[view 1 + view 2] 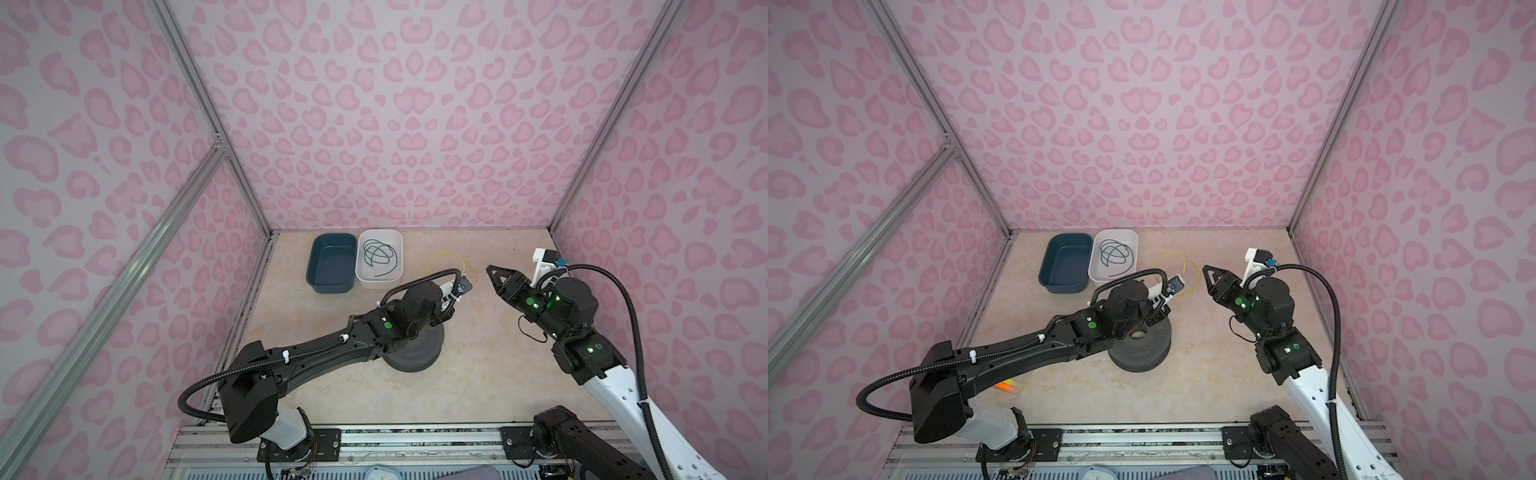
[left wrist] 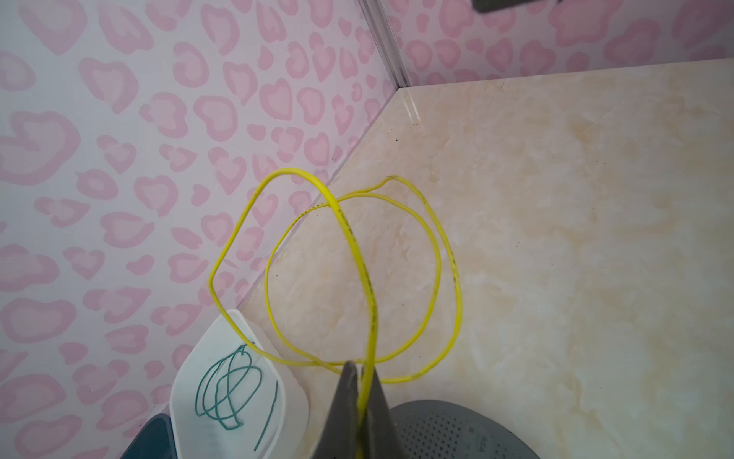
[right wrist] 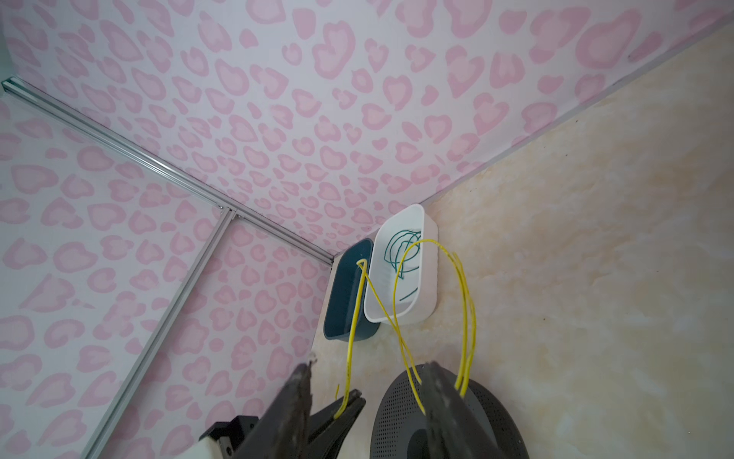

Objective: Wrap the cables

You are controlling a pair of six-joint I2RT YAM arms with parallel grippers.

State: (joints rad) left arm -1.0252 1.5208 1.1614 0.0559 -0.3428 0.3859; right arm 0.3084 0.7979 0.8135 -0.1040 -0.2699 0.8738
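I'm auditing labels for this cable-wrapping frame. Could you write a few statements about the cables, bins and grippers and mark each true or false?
The left gripper is shut on the yellow cable. True.
The green cable lies in the teal bin. False: it lies in the white bin; the teal bin beside it looks empty.
The right gripper is open. True.
The grey perforated disc sits inside the white bin. False: it stands on the table, below the left arm.
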